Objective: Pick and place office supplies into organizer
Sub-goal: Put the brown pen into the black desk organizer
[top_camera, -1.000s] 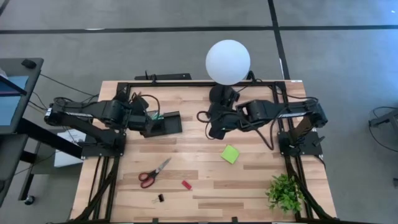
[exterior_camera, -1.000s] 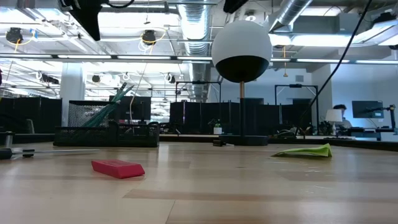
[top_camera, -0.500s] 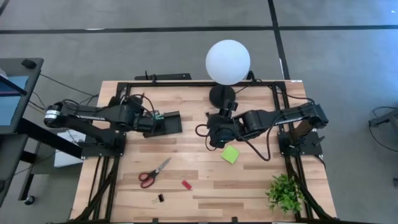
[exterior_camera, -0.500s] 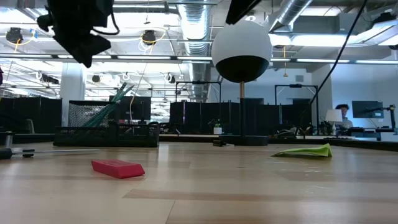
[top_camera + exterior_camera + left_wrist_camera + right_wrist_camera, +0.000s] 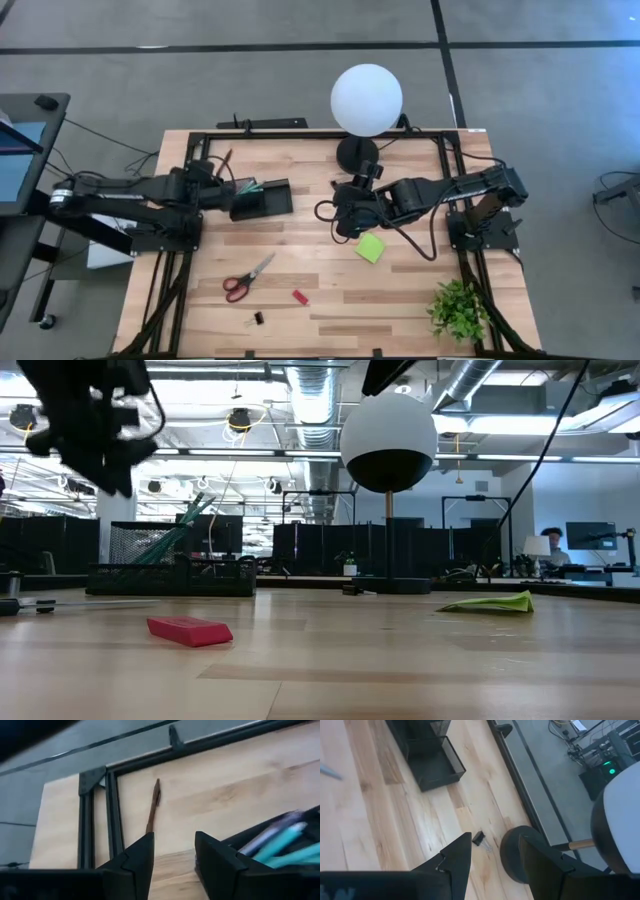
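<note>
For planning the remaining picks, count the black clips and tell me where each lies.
2. One black clip lies just below the red-handled scissors in the high view. A second black clip lies beside the lamp base. Others may be hidden.

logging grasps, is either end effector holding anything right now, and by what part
Nothing is held. The left end effector is open and empty near the organizer; the right end effector is open and empty too.

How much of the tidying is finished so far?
Some pens already stand in the organizer. Neither the left gripper nor the right gripper holds anything; both are open. The scissors, sticky-note pad, red piece, black clip and brown pen remain out.
</note>
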